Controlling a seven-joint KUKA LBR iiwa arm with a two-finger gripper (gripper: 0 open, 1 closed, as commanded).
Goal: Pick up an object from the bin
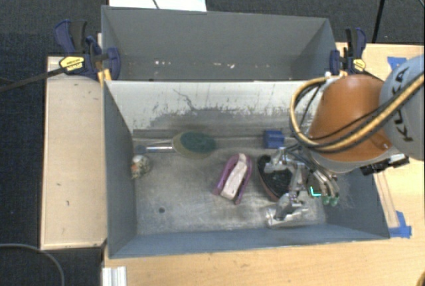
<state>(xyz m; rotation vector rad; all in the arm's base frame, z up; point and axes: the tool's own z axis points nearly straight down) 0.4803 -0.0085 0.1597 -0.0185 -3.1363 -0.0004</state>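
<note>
The gripper (289, 206) sits low in the front right of the bin (174, 208), just beside a dark rounded object (271, 180). Its opening and any hold cannot be told. Centre it over that object, clear of the purple box (232, 177), before closing.

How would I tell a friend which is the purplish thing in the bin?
Find the grey metal bin and look mid-floor, left of the gripper. There lies a slanted purple packet, the only purple thing; the brush behind it is green, the block blue.
</note>
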